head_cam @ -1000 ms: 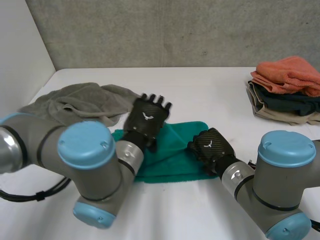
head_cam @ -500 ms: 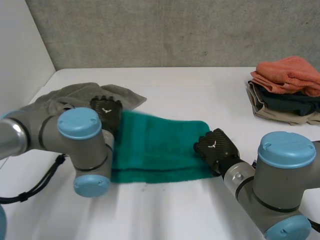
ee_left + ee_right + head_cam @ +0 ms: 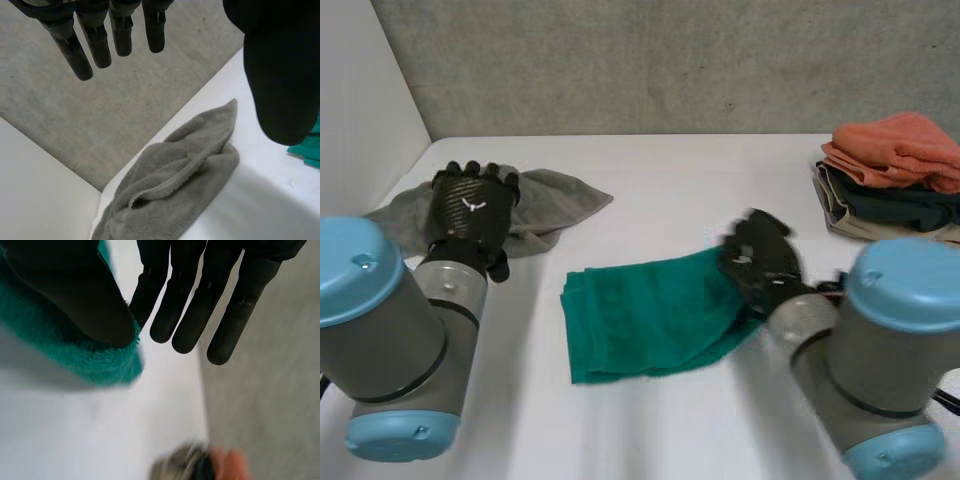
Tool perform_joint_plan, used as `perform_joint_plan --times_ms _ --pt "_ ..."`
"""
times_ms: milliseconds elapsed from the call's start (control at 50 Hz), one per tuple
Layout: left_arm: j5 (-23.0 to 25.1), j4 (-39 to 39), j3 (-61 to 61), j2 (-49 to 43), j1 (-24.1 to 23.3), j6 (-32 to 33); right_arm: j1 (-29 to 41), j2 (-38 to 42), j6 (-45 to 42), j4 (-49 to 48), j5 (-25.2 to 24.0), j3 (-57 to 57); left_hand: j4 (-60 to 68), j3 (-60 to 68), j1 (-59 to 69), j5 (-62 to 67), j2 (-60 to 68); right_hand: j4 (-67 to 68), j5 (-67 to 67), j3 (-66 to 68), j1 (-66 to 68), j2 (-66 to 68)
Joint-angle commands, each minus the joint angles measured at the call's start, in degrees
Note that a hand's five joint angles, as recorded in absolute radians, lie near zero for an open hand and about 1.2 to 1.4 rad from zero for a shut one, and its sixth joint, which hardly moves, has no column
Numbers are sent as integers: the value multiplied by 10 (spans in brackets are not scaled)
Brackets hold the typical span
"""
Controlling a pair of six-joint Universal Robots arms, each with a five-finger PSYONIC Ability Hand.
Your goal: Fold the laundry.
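Green towel (image 3: 640, 320) folded flat on the white table (image 3: 700, 190), terry pile, layered edges showing, the corner at the right hand (image 3: 760, 262) lifted. Right wrist view shows what the head view can't: that corner is pinched between the thumb and the nearest straight finger, the other fingers (image 3: 225, 315) extended and free. Left hand (image 3: 470, 210) released, fingers straight, holding nothing. Left wrist view shows a crumpled grey towel (image 3: 175, 185) beneath its fingertips. Stack of folded laundry (image 3: 890, 180) well beyond the right fingertips.
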Motion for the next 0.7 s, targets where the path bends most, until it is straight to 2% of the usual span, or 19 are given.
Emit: perform_joint_plan --times_ms 20,60,160,180,200,220,240,300,320,340,360,380,400,480,580,640,700 --pt "0 0 -13 10 9 0 146 88 -14 -94 -127 -44 -14 -21 -20 -13 -17 115 135 121 165 130" --pt "0 0 -17 10 10 -2 176 123 -32 -103 -178 -39 -15 -22 -22 -14 -19 115 135 121 165 130" --pt "0 0 -25 10 10 -21 194 137 -58 -110 -204 -35 -19 -26 -26 -18 -22 92 112 98 142 107" --pt "0 0 -25 11 9 -29 194 131 -50 -110 -200 -34 -19 -26 -26 -18 -22 -183 -163 -177 -133 -168" --pt "0 0 -24 11 9 -34 193 130 -41 -112 -197 -35 -19 -26 -26 -18 -22 -381 -361 -375 -331 -365" --pt "0 0 -23 11 9 -39 194 128 -28 -112 -192 -34 -19 -26 -26 -18 -22 -536 -516 -530 -486 -520" --pt "0 0 -18 11 8 -52 193 121 3 -112 -183 -33 -20 -27 -27 -19 -24 -585 -565 -579 -535 -570" --pt "0 0 -12 11 7 -67 172 77 82 -104 -171 -26 -20 -27 -27 -19 -24 -585 -565 -579 -535 -570" --pt "0 1 -3 12 5 -79 143 34 162 -103 -170 -13 -17 -24 -24 -16 -20 -585 -565 -579 -535 -570" --pt "-1 1 0 12 4 -83 127 17 206 -103 -170 -5 -17 -24 -24 -16 -20 -585 -565 -579 -535 -570" --pt "-2 0 10 12 0 -92 98 -16 297 -104 -169 5 -15 -22 -22 -14 -19 -585 -565 -579 -535 -570" --pt "-2 -1 18 12 -6 -101 86 -27 336 -103 -167 7 -14 -21 -20 -13 -17 -585 -565 -579 -535 -570" --pt "-1 -1 21 12 -10 -105 62 -42 418 -94 -161 4 -14 -21 -20 -13 -17 -585 -565 -579 -535 -570" --pt "6 -4 49 6 -57 -132 6 -57 545 -20 -161 -14 -12 -19 -19 -11 -15 -585 -565 -579 -535 -570" --pt "27 -19 86 -53 -135 -163 -66 -39 591 82 -164 -59 -14 -21 -20 -13 -17 -585 -565 -579 -535 -570" --pt "34 -32 112 -103 -166 -179 -74 10 590 129 -165 -103 -14 -21 -20 -13 -17 -585 -565 -579 -535 -570" --pt "30 -52 134 -147 -172 -181 -70 59 591 159 -168 -139 -10 -17 -17 -9 -14 -585 -565 -579 -535 -570"
